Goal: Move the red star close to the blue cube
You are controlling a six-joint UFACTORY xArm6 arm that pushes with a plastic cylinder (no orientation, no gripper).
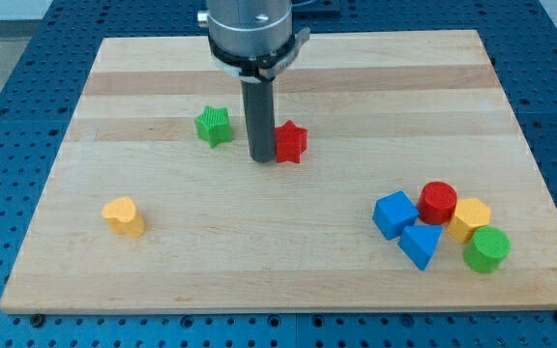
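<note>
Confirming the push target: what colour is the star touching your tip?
Red star, at my tip's right in the camera view.

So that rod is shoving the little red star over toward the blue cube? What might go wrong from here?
1. My tip sits at the red star's left edge; its pointed shape may let it spin or slip aside.
2. The blue cube is packed against the blue triangular block and red cylinder, so an overshoot could scatter them.

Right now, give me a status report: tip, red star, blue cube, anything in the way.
My tip against red star, on its left side. Blue cube toward the view's bottom right, in a cluster. Path between them bare.
</note>
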